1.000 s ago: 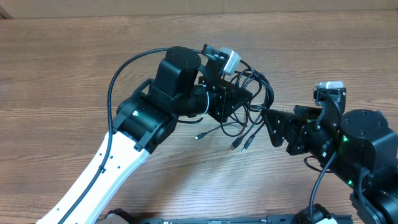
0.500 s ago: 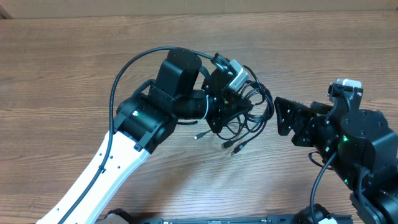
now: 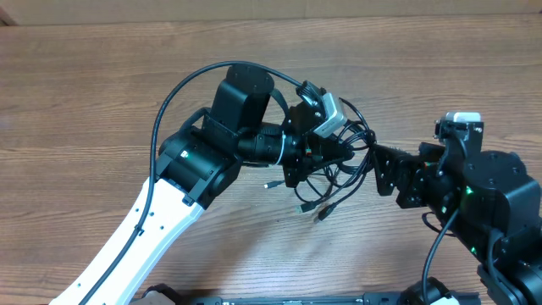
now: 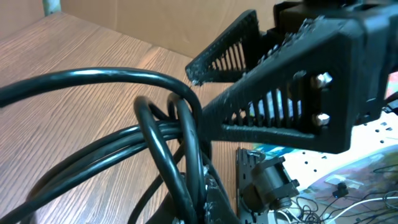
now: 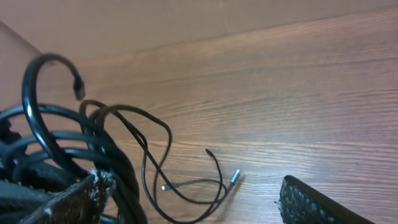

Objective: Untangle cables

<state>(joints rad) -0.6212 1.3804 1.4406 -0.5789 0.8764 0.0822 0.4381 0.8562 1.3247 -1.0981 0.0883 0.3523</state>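
Well, nearest me, loose plug ends [image 3: 322, 215] dangle below the left claw [image 3: 315, 157]. It is pinched tight on the tangled cables [image 3: 343, 169], seemingly holding them up for sorting. Just beside it, the right claw [image 3: 378, 169] gapes wide and empty, facing the knot. No readable writing anywhere.

Near the centre of the table [image 3: 102, 76]: cables [image 3: 343, 172] bunched at the left gripper [image 3: 334, 151], spilling toward 6 o'clock. Just beside the bunch, at its 3 o'clock, right gripper [image 3: 378, 172].
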